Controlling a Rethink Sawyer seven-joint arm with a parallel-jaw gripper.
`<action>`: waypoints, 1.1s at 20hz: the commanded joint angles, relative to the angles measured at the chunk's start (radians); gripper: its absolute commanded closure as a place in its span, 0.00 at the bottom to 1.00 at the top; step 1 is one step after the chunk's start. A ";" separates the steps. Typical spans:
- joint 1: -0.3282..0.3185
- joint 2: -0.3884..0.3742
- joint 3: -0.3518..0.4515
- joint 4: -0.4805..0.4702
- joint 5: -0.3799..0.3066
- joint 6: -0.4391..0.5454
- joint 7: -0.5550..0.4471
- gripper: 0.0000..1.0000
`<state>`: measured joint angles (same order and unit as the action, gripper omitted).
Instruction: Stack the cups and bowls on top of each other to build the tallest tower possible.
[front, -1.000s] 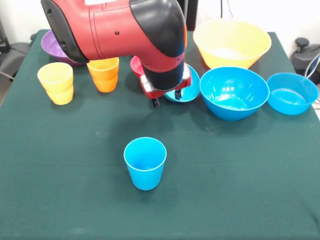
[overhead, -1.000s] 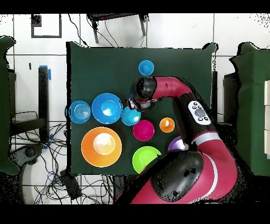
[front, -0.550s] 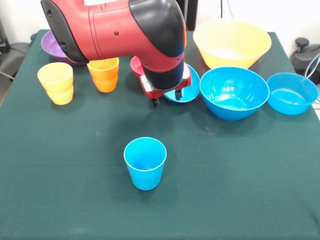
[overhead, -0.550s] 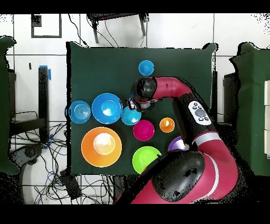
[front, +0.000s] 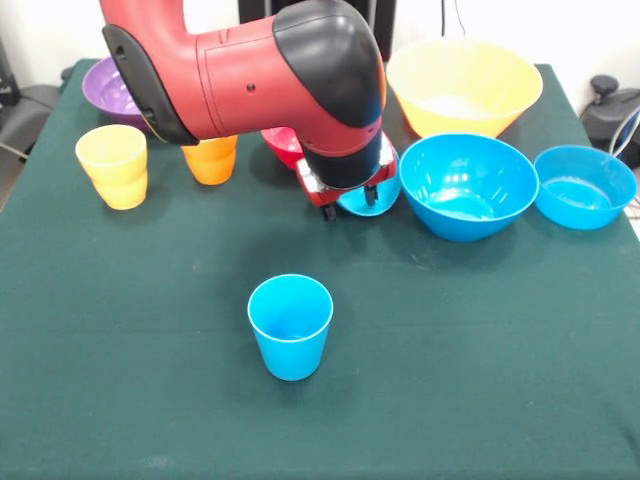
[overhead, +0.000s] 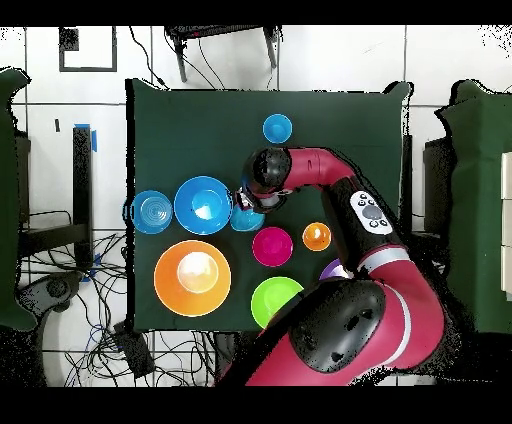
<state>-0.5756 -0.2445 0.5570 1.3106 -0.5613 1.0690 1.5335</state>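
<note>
1. Front view: my jaws (front: 349, 203) hang low over the smallest blue bowl (front: 366, 201). My own wrist hides most of that bowl, and I cannot tell whether the jaws are spread or closed on its rim.
2. Just beside that bowl sits the middle blue bowl (front: 468, 186), deep and round, with bright glints on its inner wall. Next along is a shallower blue bowl (front: 584, 186), near the table's edge.
3. Behind them stands the yellow-orange bowl (front: 463, 86), the widest of all, flaring like a funnel.
4. My red and black arm (front: 240, 70) crosses the back of the table (front: 500, 380) and stands in the way of several things. Only a sliver of the red bowl (front: 283, 146) shows under it. The orange cup (front: 210, 160) shows only its lower half, and the purple bowl (front: 110, 90) peeks out at the corner.
5. The yellow cup (front: 112, 166) stands upright and unobstructed, well apart from my jaws.
6. The blue cup (front: 290, 326) stands alone and upright in the open middle of the table, mouth up, nothing stacked on it.
7. Overhead view: the green bowl (overhead: 275, 298) lies near my base, partly under my arm, beside the red bowl.
8. Every cup and bowl is smooth, glossy plastic. The table wears a matte dark green cloth.
</note>
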 joint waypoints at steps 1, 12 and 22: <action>0.017 0.051 0.027 -0.004 -0.123 -0.047 -0.322 0.00; 0.009 0.031 0.006 0.044 -0.172 -0.073 -0.328 0.00; -0.007 -0.038 0.003 0.092 -0.172 0.005 -0.331 0.00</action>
<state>-0.5763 -0.2640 0.5653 1.3322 -0.6228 1.0677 1.5333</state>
